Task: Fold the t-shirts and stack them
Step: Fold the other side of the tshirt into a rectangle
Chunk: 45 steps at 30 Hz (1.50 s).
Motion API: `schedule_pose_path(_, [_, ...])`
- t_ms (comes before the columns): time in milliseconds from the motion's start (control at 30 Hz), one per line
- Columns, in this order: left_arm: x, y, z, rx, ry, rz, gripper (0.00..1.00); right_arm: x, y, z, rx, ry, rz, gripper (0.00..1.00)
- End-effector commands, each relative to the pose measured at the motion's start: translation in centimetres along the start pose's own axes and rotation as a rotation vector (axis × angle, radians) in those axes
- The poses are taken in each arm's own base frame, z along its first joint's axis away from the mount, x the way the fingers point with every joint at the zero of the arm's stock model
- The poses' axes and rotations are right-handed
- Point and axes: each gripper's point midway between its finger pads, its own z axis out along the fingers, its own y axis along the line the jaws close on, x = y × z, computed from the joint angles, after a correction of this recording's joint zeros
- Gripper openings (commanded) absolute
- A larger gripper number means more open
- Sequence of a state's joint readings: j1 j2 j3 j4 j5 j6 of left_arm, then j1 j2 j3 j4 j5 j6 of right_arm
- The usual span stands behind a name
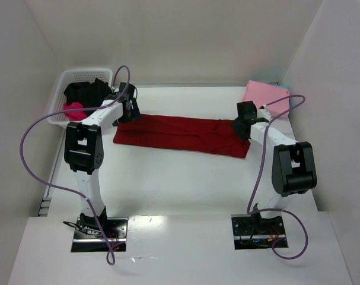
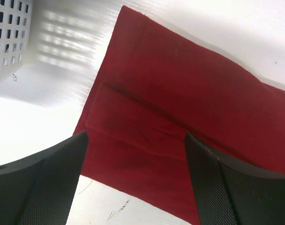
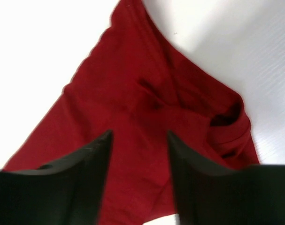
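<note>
The dark red t-shirt point(image 1: 180, 133) lies flat on the bench point(image 1: 180, 190) as a long narrow strip, its long axis running left to right between my two arms. The left tool point(image 2: 135, 140) hangs over its left end, fingers spread wide, holding nothing. The right tool point(image 3: 140, 136) hangs over the bunched right end, fingers parted, pinching nothing I can see. Each end lies directly below its own tool, so I judge an end-to-end fold comes next. A pink folded t-shirt point(image 1: 265, 93) lies at the far right corner. A black t-shirt point(image 1: 88, 90) and a magenta t-shirt point(image 1: 75, 110) lie in the white basket point(image 1: 88, 72), far left. I can read no labels or writing.
</note>
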State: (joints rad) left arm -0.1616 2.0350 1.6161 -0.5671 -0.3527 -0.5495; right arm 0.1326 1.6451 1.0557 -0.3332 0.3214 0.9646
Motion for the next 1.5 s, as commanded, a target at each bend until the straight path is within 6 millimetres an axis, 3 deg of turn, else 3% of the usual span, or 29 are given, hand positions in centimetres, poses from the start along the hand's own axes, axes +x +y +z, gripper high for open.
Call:
schedule_pose_path(0, [-2.2,-0.5,-2.2,0.045,-0.072,-0.018,0.91,-3.2,0.2,-0.2,0.03,-0.097,0.035,0.66])
schedule_pose_path(167, [-2.6,-0.4,-2.3,0.04,-0.084,-0.001,0.92,-4.5,0.2,-1.0,0.024,-0.135,0.053,0.85])
schedule_pose_path(233, [-2.9,-0.7,-2.5,0.052,-0.088,-0.004,0.93,-4.8,0.1,-1.3,0.029,-0.145,0.038,0.86])
schedule_pose_path(300, [-2.9,-0.7,-2.5,0.052,-0.089,0.005,0.93,-5.7,1.2,-2.2,-0.019,-0.168,0.036,0.86])
schedule_pose_path(433, [-3.7,-2.0,-3.5,0.128,-0.097,0.006,0.95,-5.5,2.9,-3.2,-0.145,-0.152,-0.016,0.69])
schedule_pose_path(467, [-4.2,-2.5,-4.0,0.16,-0.113,0.009,0.95,-5.4,3.2,-3.5,-0.161,-0.146,-0.024,0.5])
schedule_pose_path(567, [-4.3,-3.6,-4.7,0.233,-0.115,0.061,0.99,-4.6,3.1,-3.3,-0.165,-0.11,-0.058,0.15])
schedule_pose_path(700, [-4.6,-4.8,-5.6,0.32,-0.125,0.15,0.99,-2.8,3.8,-3.9,-0.203,-0.077,-0.144,0.04])
schedule_pose_path(767, [-4.4,-6.0,-6.5,0.408,-0.119,0.19,0.99,-1.8,4.6,-4.7,-0.233,-0.081,-0.196,0.04])
schedule_pose_path(867, [-3.2,-6.5,-6.5,0.465,-0.097,0.233,0.99,0.0,3.6,-4.3,-0.241,-0.027,-0.22,0.11])
schedule_pose_path(967, [-1.4,-6.3,-5.7,0.471,-0.05,0.24,0.99,1.4,2.6,-4.2,-0.232,0.007,-0.217,0.11])
schedule_pose_path(1067, [-0.8,-7.2,-6.4,0.517,-0.044,0.262,0.99,1.8,1.4,-4.7,-0.224,0.013,-0.219,0.14])
schedule_pose_path(1200, [1.0,-10.4,-9.2,0.684,-0.046,0.412,0.99,2.4,1.0,-5.5,-0.239,0.035,-0.213,0.15])
schedule_pose_path(1300, [2.3,-11.8,-9.6,0.628,-0.072,0.505,0.99,3.6,0.0,-5.7,-0.232,0.063,-0.228,0.15])
schedule_pose_path(1467, [5.6,-13.8,-9.7,0.625,-0.004,0.576,0.99,5.5,0.0,-6.4,-0.256,0.106,-0.232,0.27])
